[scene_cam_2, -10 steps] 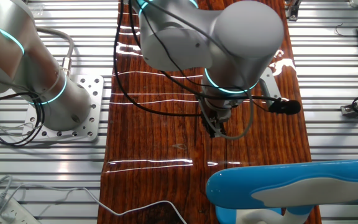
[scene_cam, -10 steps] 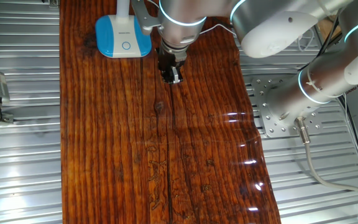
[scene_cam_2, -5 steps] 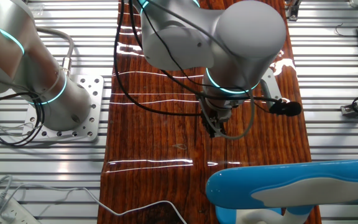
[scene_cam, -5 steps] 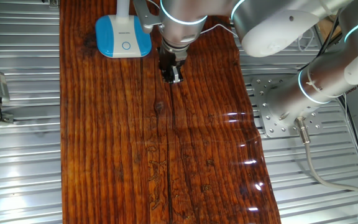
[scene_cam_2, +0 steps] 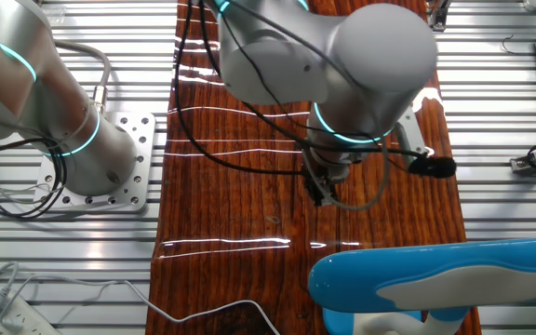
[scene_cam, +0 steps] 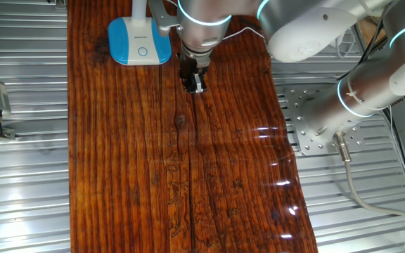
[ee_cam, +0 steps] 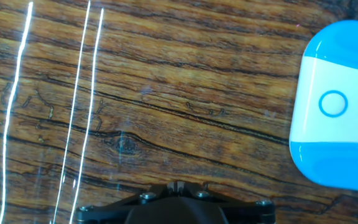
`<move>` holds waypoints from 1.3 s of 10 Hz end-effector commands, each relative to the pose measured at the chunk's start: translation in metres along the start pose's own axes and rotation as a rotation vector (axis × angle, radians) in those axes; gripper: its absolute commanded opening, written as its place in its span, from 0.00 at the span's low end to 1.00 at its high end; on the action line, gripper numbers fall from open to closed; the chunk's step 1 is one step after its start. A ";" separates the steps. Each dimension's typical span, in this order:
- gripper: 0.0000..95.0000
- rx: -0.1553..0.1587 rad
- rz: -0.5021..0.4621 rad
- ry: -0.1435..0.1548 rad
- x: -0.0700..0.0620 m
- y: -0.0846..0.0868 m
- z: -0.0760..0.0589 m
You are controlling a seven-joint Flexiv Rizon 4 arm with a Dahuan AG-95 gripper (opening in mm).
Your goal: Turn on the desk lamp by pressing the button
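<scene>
Your dark wooden table carries the desk lamp at its far end. The button is near the base's front edge. Your tool hangs just beside the base, over bare wood; I cannot tell its finger spacing.

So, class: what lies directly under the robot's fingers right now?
Bare wooden table only. The fingers hang beside the desk lamp, not over its button; their tips' spacing isn't visible.

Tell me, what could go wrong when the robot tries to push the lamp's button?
The button is a small circle on the desk lamp base, and the gripper is off to its side over bare wood, so it might land on the base beside the circle. A push near the base's edge might slide or tip the lamp.
</scene>
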State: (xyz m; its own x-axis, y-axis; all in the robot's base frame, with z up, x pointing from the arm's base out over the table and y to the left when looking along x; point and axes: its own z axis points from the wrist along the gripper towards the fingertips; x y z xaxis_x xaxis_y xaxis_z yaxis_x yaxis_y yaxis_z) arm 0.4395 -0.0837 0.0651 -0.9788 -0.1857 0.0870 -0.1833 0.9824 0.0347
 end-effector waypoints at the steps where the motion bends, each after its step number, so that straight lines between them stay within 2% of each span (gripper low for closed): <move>1: 0.00 -0.009 0.003 -0.008 0.001 0.000 0.000; 3: 0.00 -0.032 0.028 -0.003 0.001 0.000 0.000; 7: 0.00 -0.041 0.047 0.005 0.001 0.000 0.000; 13: 0.00 -0.018 0.111 -0.001 0.001 0.000 0.000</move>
State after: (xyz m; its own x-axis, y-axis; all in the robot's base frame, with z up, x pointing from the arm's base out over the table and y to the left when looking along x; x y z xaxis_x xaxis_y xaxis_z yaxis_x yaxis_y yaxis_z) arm 0.4378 -0.0839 0.0646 -0.9933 -0.0748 0.0884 -0.0713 0.9966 0.0424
